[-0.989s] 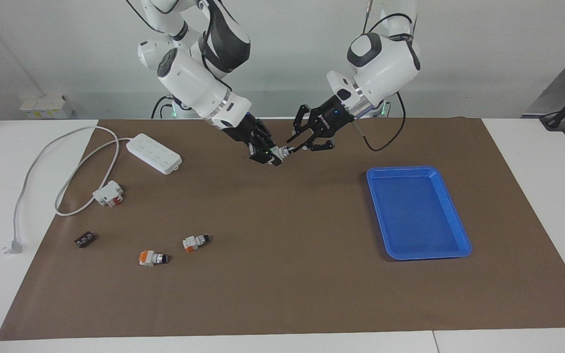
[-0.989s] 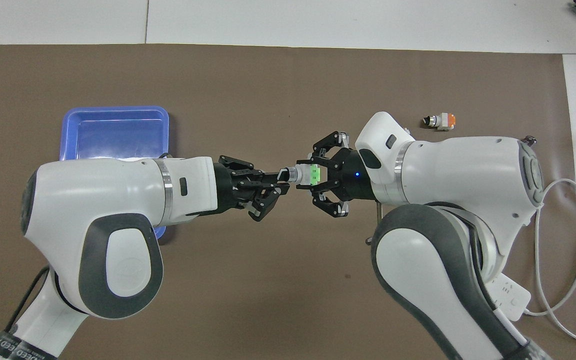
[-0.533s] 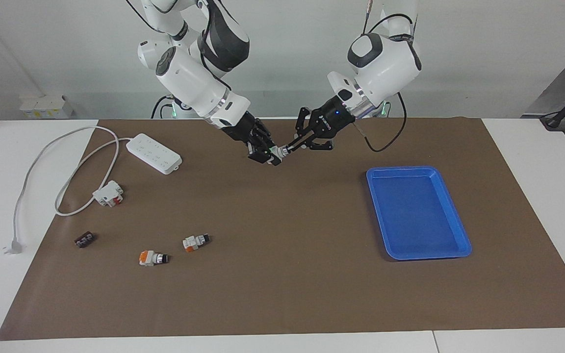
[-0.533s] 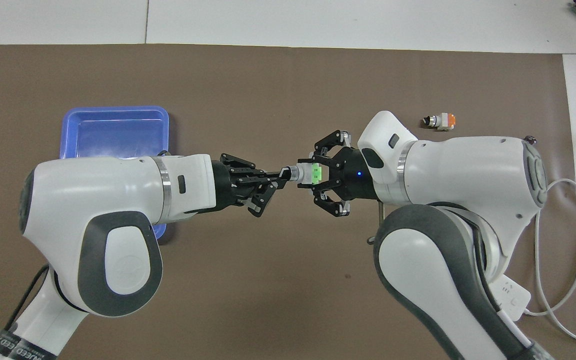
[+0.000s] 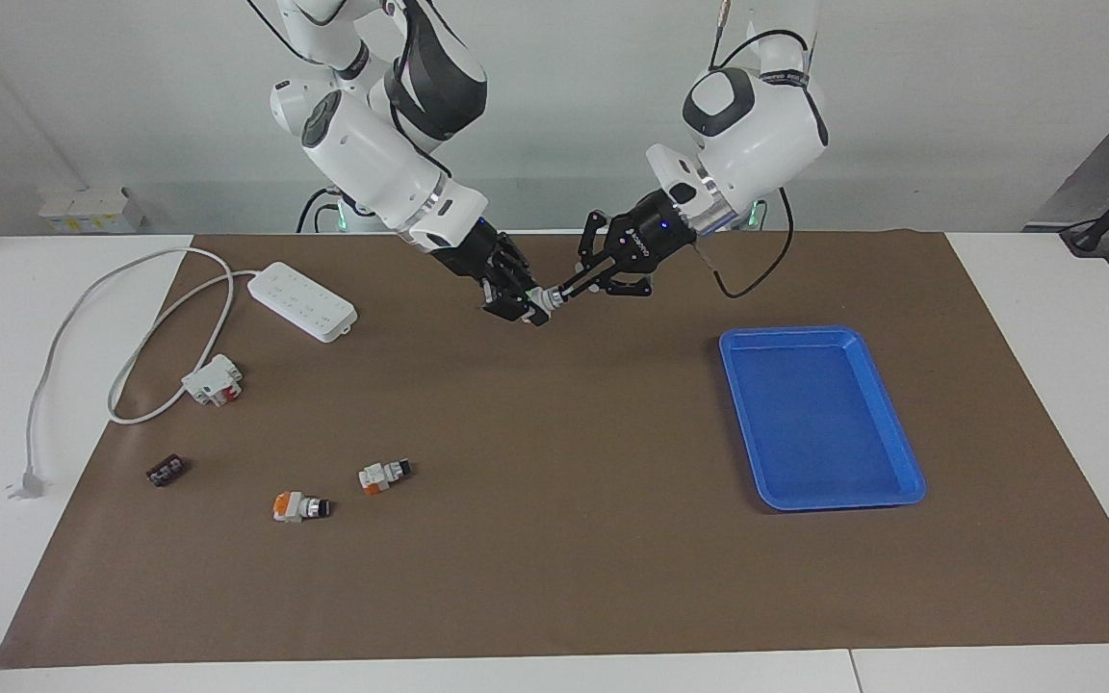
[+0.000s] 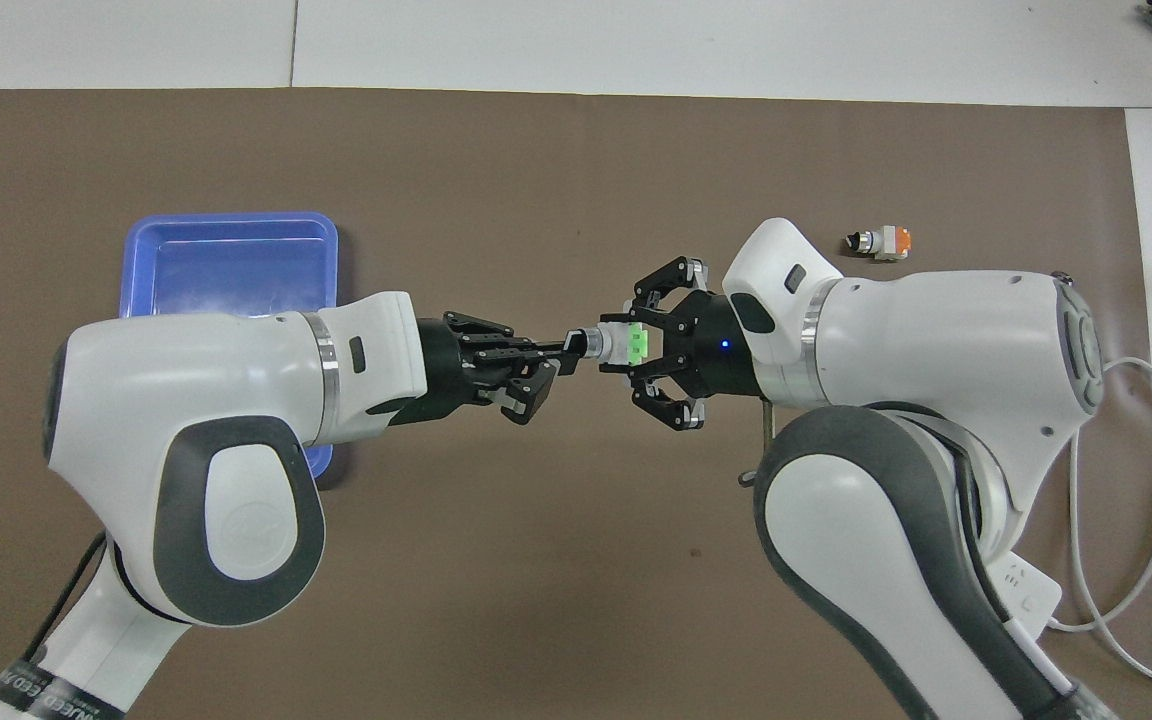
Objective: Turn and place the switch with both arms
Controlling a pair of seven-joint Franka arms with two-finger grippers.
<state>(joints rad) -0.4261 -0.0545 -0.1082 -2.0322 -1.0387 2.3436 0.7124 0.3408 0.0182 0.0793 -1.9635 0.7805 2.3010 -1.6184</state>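
The switch is a small white block with a bright green patch, a silver collar and a black knob end. It hangs in the air between both grippers, over the brown mat near the robots. My right gripper is shut on its white body; it also shows in the overhead view. My left gripper is shut on the black knob end, fingers pinched together in the overhead view. The two hands point at each other.
A blue tray lies toward the left arm's end, partly under the left arm in the overhead view. Toward the right arm's end lie a power strip with cable, a white-and-red block, two orange switches and a small dark part.
Both grippers have stayed on the switch and drifted slightly toward the right arm's side. The left wrist has turned a little on the knob end.
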